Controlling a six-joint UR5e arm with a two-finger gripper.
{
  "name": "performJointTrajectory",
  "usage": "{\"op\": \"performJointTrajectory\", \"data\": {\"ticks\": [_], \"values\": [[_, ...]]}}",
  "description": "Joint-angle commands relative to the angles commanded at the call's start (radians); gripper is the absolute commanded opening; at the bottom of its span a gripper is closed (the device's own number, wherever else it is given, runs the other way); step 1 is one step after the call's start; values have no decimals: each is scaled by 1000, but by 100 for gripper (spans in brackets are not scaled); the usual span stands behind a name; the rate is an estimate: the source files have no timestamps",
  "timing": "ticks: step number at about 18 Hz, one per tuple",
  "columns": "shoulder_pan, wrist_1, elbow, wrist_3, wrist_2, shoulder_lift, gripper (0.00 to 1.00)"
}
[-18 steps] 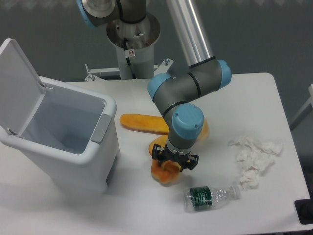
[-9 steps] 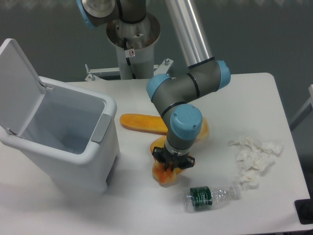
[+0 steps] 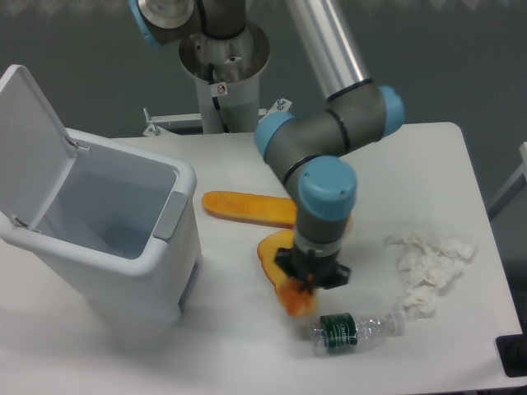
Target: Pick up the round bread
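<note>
The round bread (image 3: pixel 297 301), a small lumpy orange bun, hangs under my gripper (image 3: pixel 306 290) in the middle front of the white table. The fingers are shut on its top, so only its lower half shows below them. It sits just above and left of the plastic bottle, and it hangs clear of the table. The blue wrist and grey arm reach down to it from the back.
A flat orange slice (image 3: pixel 245 208) lies behind the gripper and a curved orange piece (image 3: pixel 270 250) lies just left of it. A crushed plastic bottle (image 3: pixel 354 329) lies front right, crumpled tissue (image 3: pixel 428 263) to the right, and an open white bin (image 3: pixel 136 288) on the left.
The fingers closed on the round bread, and the gripper then moved right and slightly forward, carrying it toward the bottle. The curved orange piece is now partly uncovered.
</note>
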Motion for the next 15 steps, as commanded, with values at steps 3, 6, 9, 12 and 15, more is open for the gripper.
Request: {"op": "performJointTrajectory", "data": {"ticks": [3,6,9,12,15], "values": [[64,-27,28,182,23,6,0],[109,-136,86,328,23,6,0],[123,-204,138,365,16,3,0],[132,-278,172,428,0,-5,0],[141,-296,169,442,-1,6,0]]}}
